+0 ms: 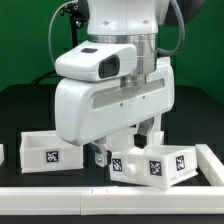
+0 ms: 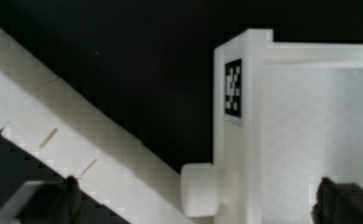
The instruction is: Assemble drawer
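Gripper (image 1: 123, 147) hangs low over the knob end of the right tray (image 1: 165, 166), jaws spread wide, nothing held. The wrist view shows the dark fingertips (image 2: 53, 200) apart, one on each side of the tray's knobbed wall, with no contact visible. Right tray sits near-right on the black table (image 1: 20, 115), just beside the white rail (image 1: 100, 195) along the near edge. Its knob (image 2: 199, 188) points toward the near rail. Left tray (image 1: 45, 150) rests near-left, apart from the fingers, its tag (image 1: 50, 156) facing the exterior camera. Large casing partly visible behind the gripper.

Handling judgement: the trays look like thin rigid plastic, light, smooth, a bit slippery and not fragile. An open-top shell like this could tip or slide if pushed at one corner. The best hold is probably across a straight wall near its middle, pads flat on the inner and outer faces. The round knob could slip out. The rail close by likely leaves little room for the outer finger.
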You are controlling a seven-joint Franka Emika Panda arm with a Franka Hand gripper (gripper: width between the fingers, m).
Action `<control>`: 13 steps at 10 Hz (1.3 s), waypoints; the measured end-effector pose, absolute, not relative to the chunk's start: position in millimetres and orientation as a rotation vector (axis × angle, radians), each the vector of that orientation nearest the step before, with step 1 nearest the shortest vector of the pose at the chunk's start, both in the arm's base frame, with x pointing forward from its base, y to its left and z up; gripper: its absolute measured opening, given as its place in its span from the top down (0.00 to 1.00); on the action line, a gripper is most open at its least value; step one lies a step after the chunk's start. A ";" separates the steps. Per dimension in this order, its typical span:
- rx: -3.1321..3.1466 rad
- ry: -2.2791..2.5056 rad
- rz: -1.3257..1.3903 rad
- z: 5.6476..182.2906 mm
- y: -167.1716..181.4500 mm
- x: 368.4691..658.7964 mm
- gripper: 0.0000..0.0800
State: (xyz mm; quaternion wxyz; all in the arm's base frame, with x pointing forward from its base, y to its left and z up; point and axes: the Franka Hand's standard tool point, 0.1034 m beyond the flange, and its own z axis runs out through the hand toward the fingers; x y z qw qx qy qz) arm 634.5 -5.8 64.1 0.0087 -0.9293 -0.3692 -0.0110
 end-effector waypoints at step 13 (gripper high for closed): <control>-2.864 -1.143 0.086 31.7 -26.7 617.9 0.90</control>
